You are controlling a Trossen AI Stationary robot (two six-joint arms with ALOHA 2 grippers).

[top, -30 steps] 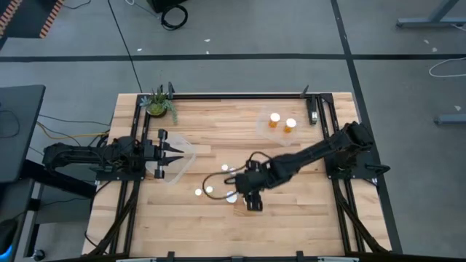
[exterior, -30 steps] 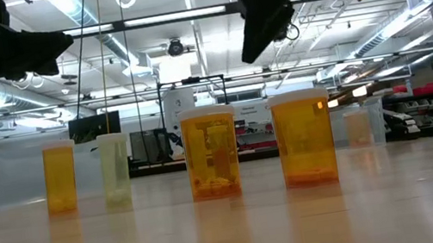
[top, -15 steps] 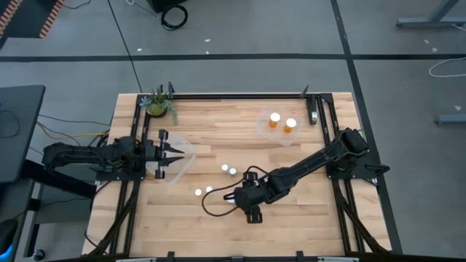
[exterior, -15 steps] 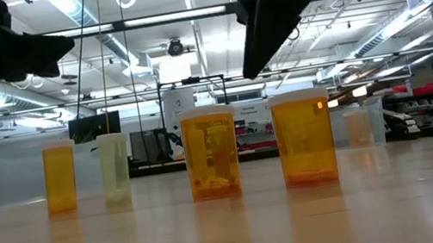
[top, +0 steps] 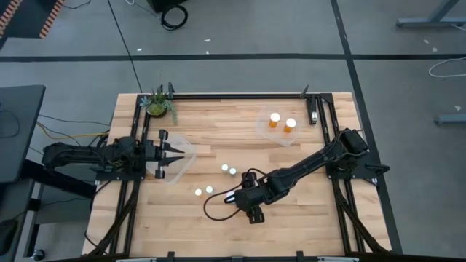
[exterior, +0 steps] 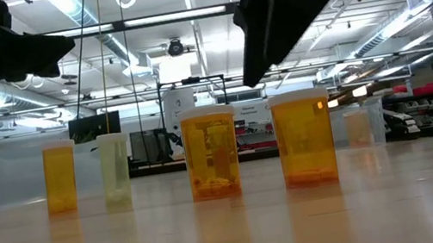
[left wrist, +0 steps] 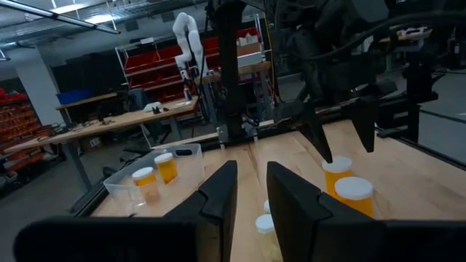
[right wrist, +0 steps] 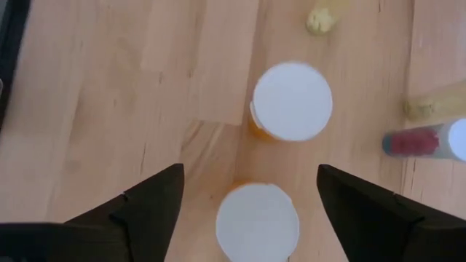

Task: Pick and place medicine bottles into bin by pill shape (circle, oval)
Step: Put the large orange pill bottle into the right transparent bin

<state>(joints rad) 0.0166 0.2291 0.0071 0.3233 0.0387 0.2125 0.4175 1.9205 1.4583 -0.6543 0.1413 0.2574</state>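
Hovering over loose bottles, right gripper still lowering.
Left gripper (top: 173, 153) waits at the left bin (top: 186, 150), fingers slightly parted, holding nothing. Six medicine bottles (top: 228, 169) stand mid-table. Right gripper (top: 234, 196), having swung toward the table's near edge in the past second, hangs wide open above two white caps (right wrist: 292, 100). Two bottles sit in the far-right bin (top: 263, 121). Judgement: grasp imminent.

Eight medicine bottles (top: 226, 168) (two in bin (top: 263, 124))

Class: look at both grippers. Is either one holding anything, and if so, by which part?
Nothing is held. The right gripper hangs open above two capped medicine bottles; the left gripper waits open at the table's left side.
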